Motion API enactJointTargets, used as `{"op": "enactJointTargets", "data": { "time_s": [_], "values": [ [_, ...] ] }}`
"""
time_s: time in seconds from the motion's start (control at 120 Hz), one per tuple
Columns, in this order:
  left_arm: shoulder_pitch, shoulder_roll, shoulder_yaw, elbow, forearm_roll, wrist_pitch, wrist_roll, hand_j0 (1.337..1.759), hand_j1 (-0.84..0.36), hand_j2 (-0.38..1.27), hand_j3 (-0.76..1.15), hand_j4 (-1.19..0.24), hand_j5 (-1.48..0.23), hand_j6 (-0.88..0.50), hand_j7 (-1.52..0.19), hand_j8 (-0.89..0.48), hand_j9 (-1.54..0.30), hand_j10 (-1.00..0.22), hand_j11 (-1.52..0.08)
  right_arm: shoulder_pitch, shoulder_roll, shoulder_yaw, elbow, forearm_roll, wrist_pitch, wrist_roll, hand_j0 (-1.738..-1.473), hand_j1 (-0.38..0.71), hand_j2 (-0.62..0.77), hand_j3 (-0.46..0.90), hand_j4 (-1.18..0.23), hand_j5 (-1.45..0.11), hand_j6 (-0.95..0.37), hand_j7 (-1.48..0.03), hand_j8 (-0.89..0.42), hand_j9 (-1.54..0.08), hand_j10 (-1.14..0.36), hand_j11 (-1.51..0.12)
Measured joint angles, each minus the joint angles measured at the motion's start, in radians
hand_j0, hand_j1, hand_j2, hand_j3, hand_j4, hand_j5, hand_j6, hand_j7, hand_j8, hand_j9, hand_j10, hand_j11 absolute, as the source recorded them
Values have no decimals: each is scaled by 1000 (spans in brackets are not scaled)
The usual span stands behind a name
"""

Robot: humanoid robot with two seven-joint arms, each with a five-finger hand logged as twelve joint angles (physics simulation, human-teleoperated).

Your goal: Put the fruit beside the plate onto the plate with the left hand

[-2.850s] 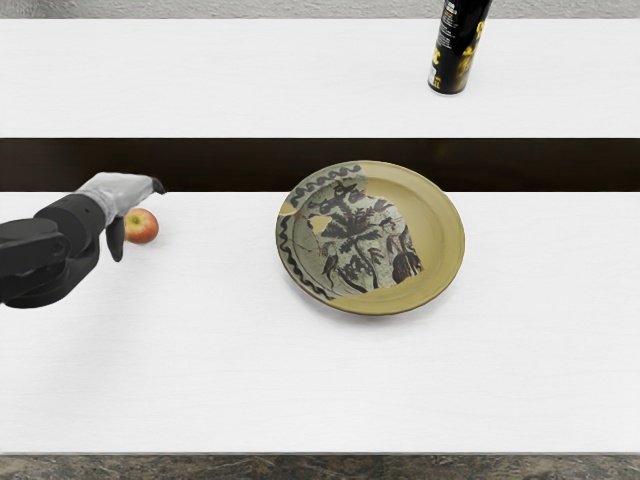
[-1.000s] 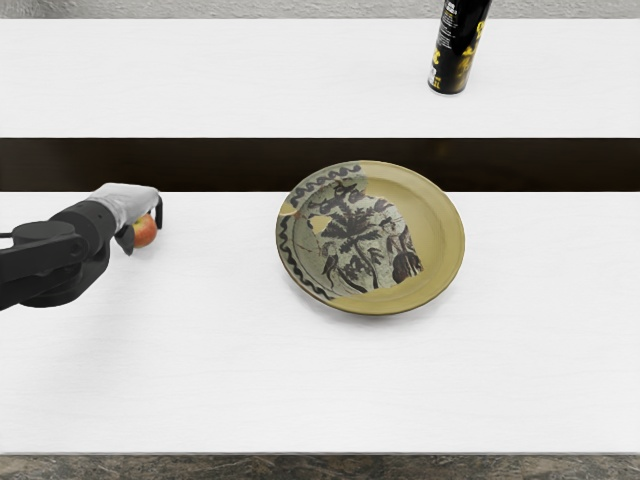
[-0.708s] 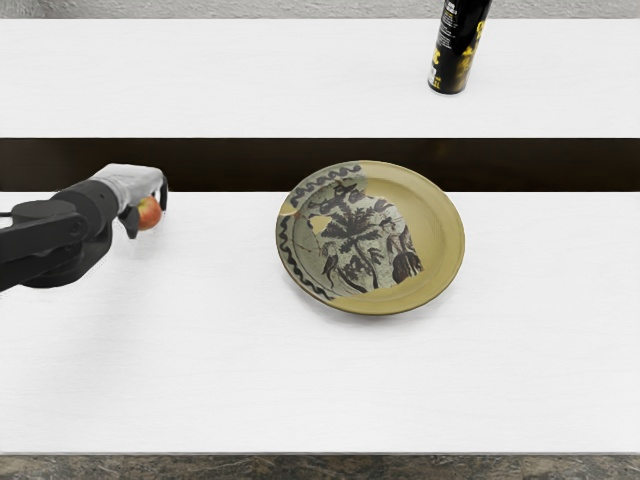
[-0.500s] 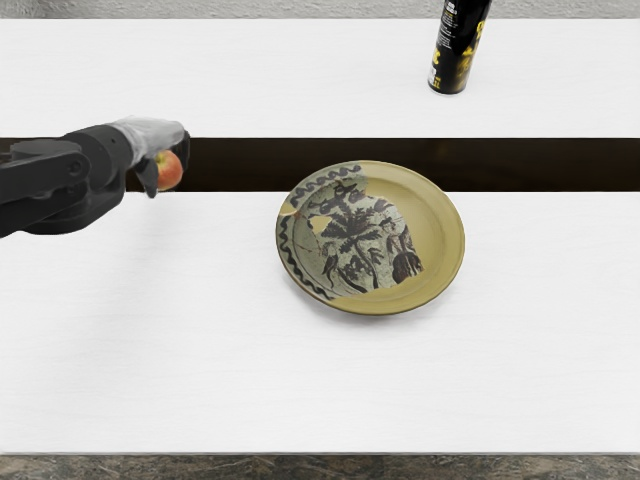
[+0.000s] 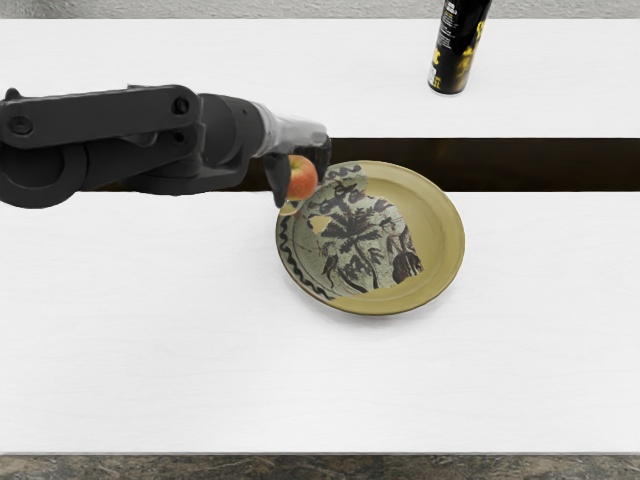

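Note:
A small red-and-yellow apple [image 5: 302,176] hangs in the air above the left rim of the olive plate [image 5: 440,215], which carries a dark painted pattern. My left hand [image 5: 298,160] is shut on the apple, its fingers curled over the top and sides. The dark left arm [image 5: 120,140] reaches in from the left edge, raised over the table. Part of the apple is hidden by the fingers. The right arm is out of view.
A black spray can with yellow lettering [image 5: 457,45] stands on the far white table at the upper right. A dark gap [image 5: 540,165] separates the far table from the near one that bears the plate.
The left hand closed on the apple where it lay left of the plate, lifted it, and carried it rightward to the plate's left rim.

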Motion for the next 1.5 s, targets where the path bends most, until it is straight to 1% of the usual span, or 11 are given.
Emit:
{"op": "enactJointTargets", "data": {
  "time_s": [0.208, 0.358, 0.483, 0.683, 0.717, 0.917, 1.0, 1.133, 1.292, 1.392, 1.5],
  "values": [
    [12, -85, 5, 19, 0, 52, 0, 1652, -347, 356, 0, -445, -1113, -278, -1073, -340, -1013, -703, -1009, 0, 0, 0, 0, 0, 0, 0, -1658, -349, 0, 0, 0, 0, 0, 0, 0, 0, 0, 0],
    [92, -152, 13, 39, 49, 121, 0, 1652, -347, 373, 0, -460, -1087, -282, -1055, -346, -1008, -709, -1004, 0, 0, 0, 0, 0, 0, 0, -1658, -349, 0, 0, 0, 0, 0, 0, 0, 0, 0, 0],
    [133, -162, 16, 69, 97, 140, 0, 1652, -378, 442, 0, -446, -1081, -274, -1039, -329, -1009, -696, -997, 0, 0, 0, 0, 0, 0, 0, -1658, -349, 0, 0, 0, 0, 0, 0, 0, 0, 0, 0],
    [145, -184, 16, 84, 137, 157, 0, 1651, -366, 372, 0, -461, -1051, -293, -1017, -328, -1002, -694, -988, 0, 0, 0, 0, 0, 0, 0, -1658, -349, 0, 0, 0, 0, 0, 0, 0, 0, 0, 0],
    [159, -189, 17, 85, 140, 158, 0, 1651, -369, 431, 0, -472, -1051, -291, -1015, -332, -999, -696, -985, 0, 0, 0, 0, 0, 0, 0, -1658, -349, 0, 0, 0, 0, 0, 0, 0, 0, 0, 0],
    [192, -213, 18, 114, 187, 169, 0, 1651, -356, 393, 0, -486, -1043, -310, -1003, -346, -989, -712, -973, 0, 0, 0, 0, 0, 0, 0, -1658, -349, 0, 0, 0, 0, 0, 0, 0, 0, 0, 0],
    [192, -213, 14, 121, 199, 178, 0, 1653, -303, 332, 0, -531, -926, -330, -894, -362, -884, -721, -869, 0, 0, 0, 0, 0, 0, 0, -1658, -349, 0, 0, 0, 0, 0, 0, 0, 0, 0, 0],
    [192, -210, 3, 121, 201, 187, -1, 1655, -59, 185, 0, -346, -557, -230, -541, -246, -535, -448, -527, 0, 0, 0, 0, 0, 0, 0, -1658, -349, 0, 0, 0, 0, 0, 0, 0, 0, 0, 0],
    [188, -193, -8, 111, 198, 189, -1, 1657, 104, 96, 0, -208, -319, -155, -312, -163, -309, -255, -305, 0, 0, 0, 0, 0, 0, 0, -1658, -349, 0, 0, 0, 0, 0, 0, 0, 0, 0, 0],
    [190, -92, -58, 46, 166, 184, -1, 1657, 160, 66, 0, -161, -238, -129, -234, -133, -232, -190, -230, 0, 0, 0, 0, 0, 0, 0, -1658, -349, 0, 0, 0, 0, 0, 0, 0, 0, 0, 0],
    [197, 1, -164, -47, 32, 146, -1, 1658, 211, 44, 0, -118, -169, -99, -167, -102, -166, -135, -164, 0, 0, 0, 0, 0, 0, 0, -1658, -349, 0, 0, 0, 0, 0, 0, 0, 0, 0, 0]
  ]
}}
